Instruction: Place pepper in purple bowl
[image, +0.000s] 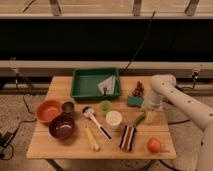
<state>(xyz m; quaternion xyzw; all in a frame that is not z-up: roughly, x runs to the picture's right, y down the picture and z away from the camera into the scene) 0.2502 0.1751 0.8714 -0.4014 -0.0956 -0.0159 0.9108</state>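
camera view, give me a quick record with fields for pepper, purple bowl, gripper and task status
pepper: lying on the table, right of centre
gripper: down low beside the pepper, on its right
purple bowl: front left, beside the orange bowl, across the table from the pepper
task status: pepper not yet in the bowl

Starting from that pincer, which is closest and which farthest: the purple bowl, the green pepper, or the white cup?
From the pincer, on the right:
1. Pepper, right beside it.
2. White cup, in the middle.
3. Purple bowl, far left.
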